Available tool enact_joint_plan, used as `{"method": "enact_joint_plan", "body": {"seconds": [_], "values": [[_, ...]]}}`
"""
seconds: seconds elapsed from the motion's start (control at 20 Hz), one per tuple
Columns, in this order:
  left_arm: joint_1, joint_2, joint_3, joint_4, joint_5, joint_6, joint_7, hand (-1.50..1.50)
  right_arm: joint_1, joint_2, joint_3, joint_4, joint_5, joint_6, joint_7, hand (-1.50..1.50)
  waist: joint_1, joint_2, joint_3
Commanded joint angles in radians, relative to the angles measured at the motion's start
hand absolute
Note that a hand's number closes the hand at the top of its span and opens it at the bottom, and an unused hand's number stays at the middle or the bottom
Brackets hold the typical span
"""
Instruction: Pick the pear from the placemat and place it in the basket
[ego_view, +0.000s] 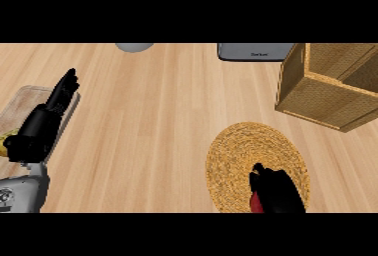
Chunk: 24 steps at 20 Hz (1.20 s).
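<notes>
Red pear (255, 202), mostly hidden, sits on the round woven straw placemat (247, 145) under the right hand (277, 192), whose fingers curl round it; next comes lifting toward the wicker basket (325, 97) up ahead.

A small dark marking on the grey device (255, 51) at the top edge, too blurred to read.

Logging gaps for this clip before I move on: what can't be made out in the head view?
- Pear: the right hand on the woven placemat curls over something red; its shape is hidden.
- Basket: cut by the right edge, inside only partly visible.
- Grey objects: cut off at the top.
- Tray: partly covered by the left hand.
</notes>
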<state>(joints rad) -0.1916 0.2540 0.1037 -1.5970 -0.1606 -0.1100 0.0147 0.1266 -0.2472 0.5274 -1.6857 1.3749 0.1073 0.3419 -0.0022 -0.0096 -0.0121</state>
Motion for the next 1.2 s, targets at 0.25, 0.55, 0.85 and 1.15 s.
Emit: {"method": "enact_joint_plan", "body": {"seconds": [0.25, 0.55, 0.85, 1.15], "values": [[-0.019, 0.007, 0.015, -0.001, 0.002, 0.006, 0.014, 0.00, -0.049, -0.301, -0.547, 0.212, -0.345, 0.044, -0.167, 1.50, -0.014, 0.041, 0.022], [-0.018, 0.003, -0.002, -0.010, 0.009, -0.014, 0.000, 0.00, -0.165, -0.510, -0.815, 0.482, -0.512, 0.026, -0.369, 1.50, 0.022, 0.032, 0.025], [0.002, -0.027, -0.022, 0.012, 0.007, -0.010, -0.020, 0.00, -0.357, -0.577, -1.043, 0.657, -0.728, -0.051, -0.562, 1.50, 0.035, 0.023, 0.023], [-0.043, 0.005, 0.005, 0.046, 0.013, -0.021, -0.019, 0.00, -0.532, -0.657, -1.203, 0.785, -1.011, 0.143, -0.779, 1.50, 0.024, 0.020, 0.018]]}}
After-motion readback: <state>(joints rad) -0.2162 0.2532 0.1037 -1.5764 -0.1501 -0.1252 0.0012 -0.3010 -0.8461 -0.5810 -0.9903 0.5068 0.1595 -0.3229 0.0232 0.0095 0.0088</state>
